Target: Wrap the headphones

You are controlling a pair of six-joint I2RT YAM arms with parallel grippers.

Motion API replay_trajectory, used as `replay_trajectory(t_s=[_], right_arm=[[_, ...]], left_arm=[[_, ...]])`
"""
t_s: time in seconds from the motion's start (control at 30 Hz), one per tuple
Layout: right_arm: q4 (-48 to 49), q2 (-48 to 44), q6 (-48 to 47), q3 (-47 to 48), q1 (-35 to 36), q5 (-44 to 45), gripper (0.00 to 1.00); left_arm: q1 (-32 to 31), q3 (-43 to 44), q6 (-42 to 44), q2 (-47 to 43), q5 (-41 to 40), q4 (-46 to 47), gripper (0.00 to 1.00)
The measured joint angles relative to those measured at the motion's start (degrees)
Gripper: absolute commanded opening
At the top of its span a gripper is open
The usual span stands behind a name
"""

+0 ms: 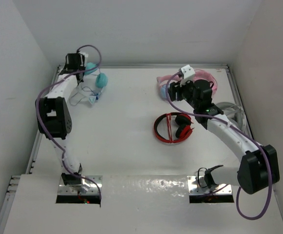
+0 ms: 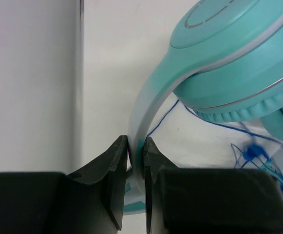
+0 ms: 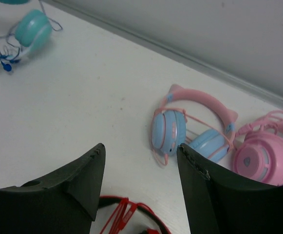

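Seemingly, left pincer [image 2: 136, 144] grips headphones [image 2: 219, 34].

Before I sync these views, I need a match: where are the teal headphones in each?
Top external: teal headphones far left, at the back.
Left wrist: headphones upper right, band in left gripper.
Right wrist: headphones top-left corner.
Shared landmark: tangled blue cable.

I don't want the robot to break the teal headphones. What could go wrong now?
1. The left fingers pinch only the thin headband of the teal headphones, so the pair might slip or swing if lifted.
2. The blue cable lies in a loose tangle beside them, so it may snag or knot during wrapping.
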Motion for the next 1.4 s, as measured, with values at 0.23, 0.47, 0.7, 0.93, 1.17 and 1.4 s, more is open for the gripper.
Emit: replay_trajectory(t_s=[0.23, 0.47, 0.7, 0.93, 1.17, 1.4], right_arm=[[1.6, 3.74, 0.39, 9.22, 2.03, -4.46, 0.63], [3.87, 6.93, 5.79, 16.87, 2.84, -8.79, 0.65], [6.51, 10.08, 10.8, 23.74, 2.97, -15.15, 0.7], [7.74, 16.79, 12.96, 33.38, 3.37, -17.9, 0.75], [4.57, 24.11, 4.7, 41.66, 4.72, -22.21, 0.85], [-2.91, 24.41, -15.67, 41.13, 6.36, -25.35, 0.89]], left_arm=[[-10.19, 13.2, 25.07, -3.65, 10.23, 2.93, 0.0], [-11.58, 25.77, 29.64, -4.42, 20.48, -3.34, 0.0], [-12.94, 32.28, 29.55, -4.42, 29.68, -13.31, 0.0], [-16.7, 36.41, 29.51, -4.42, 34.18, -19.32, 0.0], [-19.82, 36.39, 31.15, -4.46, 36.0, -24.09, 0.0], [-20.44, 34.97, 34.47, -4.85, 37.64, -24.9, 0.0]])
